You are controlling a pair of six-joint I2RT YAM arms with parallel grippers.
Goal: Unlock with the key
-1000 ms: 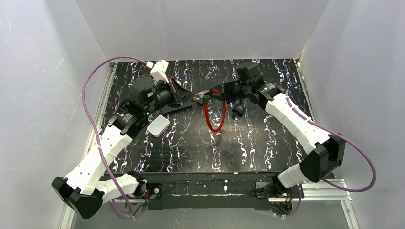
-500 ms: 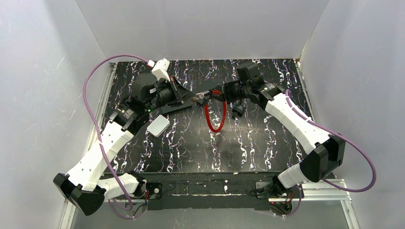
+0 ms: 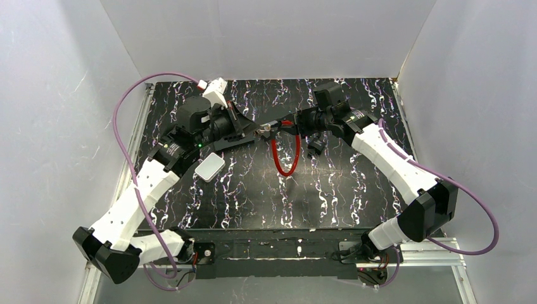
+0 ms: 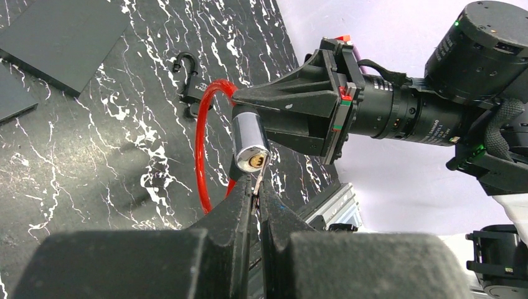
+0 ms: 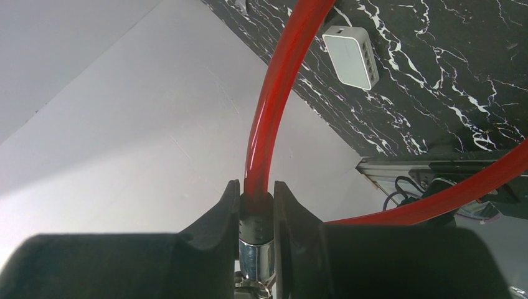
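Observation:
A red cable lock [image 3: 285, 158] hangs from its silvery cylinder [image 4: 249, 140], lifted above the mat. My right gripper [image 5: 256, 193] is shut on the cylinder's dark collar [image 5: 255, 215], where the red cable [image 5: 268, 106] enters. My left gripper [image 4: 256, 187] is shut on the tiny silvery key [image 4: 258, 177]. The key's tip touches the brass keyhole face at the cylinder's end. In the top view both grippers meet at mid-table, the left [image 3: 252, 132] facing the right [image 3: 276, 125]. How deep the key sits is hidden.
A white box [image 3: 209, 167] lies on the black marbled mat below the left wrist; it also shows in the right wrist view [image 5: 352, 56]. A small black carabiner [image 4: 187, 75] and dark flat plates [image 4: 62, 37] lie on the mat. White walls surround the table.
The left arm's wrist and elbow shifted slightly right toward the lock, keeping the key at the cylinder's end. The right arm and lock have not moved.

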